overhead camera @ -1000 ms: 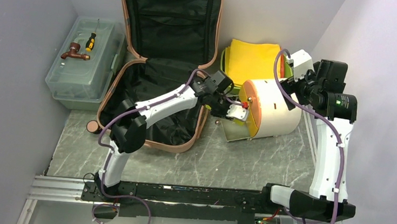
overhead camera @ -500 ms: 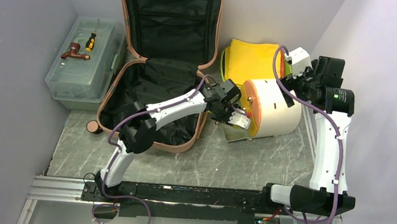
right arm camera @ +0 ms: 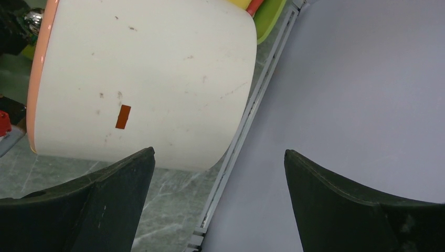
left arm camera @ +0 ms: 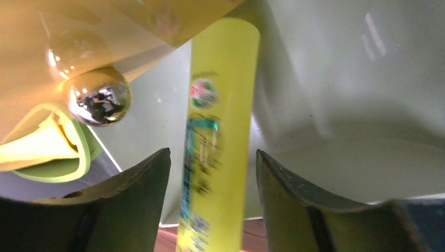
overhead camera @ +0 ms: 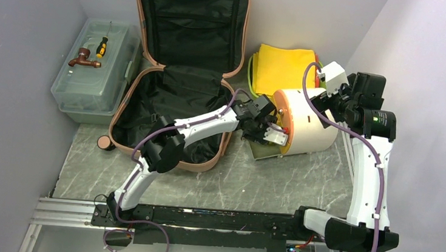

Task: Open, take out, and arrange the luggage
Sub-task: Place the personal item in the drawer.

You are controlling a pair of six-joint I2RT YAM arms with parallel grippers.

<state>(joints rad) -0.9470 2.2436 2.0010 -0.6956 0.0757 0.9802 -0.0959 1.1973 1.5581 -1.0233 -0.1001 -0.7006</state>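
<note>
The salmon-pink luggage (overhead camera: 205, 166) lies open at the back left, its lid (overhead camera: 190, 19) upright against the wall and the black lining showing. My left gripper (overhead camera: 272, 131) reaches past its right rim to the orange-rimmed front of a white drum (overhead camera: 312, 124) lying on its side. In the left wrist view my gripper (left arm camera: 212, 157) is open, with a yellow printed tube (left arm camera: 218, 131) standing between the jaws and a gap on each side. My right gripper (overhead camera: 327, 89) hovers over the drum's back, open and empty (right arm camera: 219, 155).
A translucent toolbox (overhead camera: 93, 84) with a screwdriver (overhead camera: 101, 46) and a brown tap (overhead camera: 83, 59) on it stands at the left wall. A yellow cloth (overhead camera: 283, 67) lies in a lime green tray (overhead camera: 252, 67) behind the drum. A chrome ball (left arm camera: 98, 100) is near the tube. The right wall is close.
My left arm has stretched further right, bringing its gripper up to the drum's front. My right gripper has shifted a little left and down over the drum.
</note>
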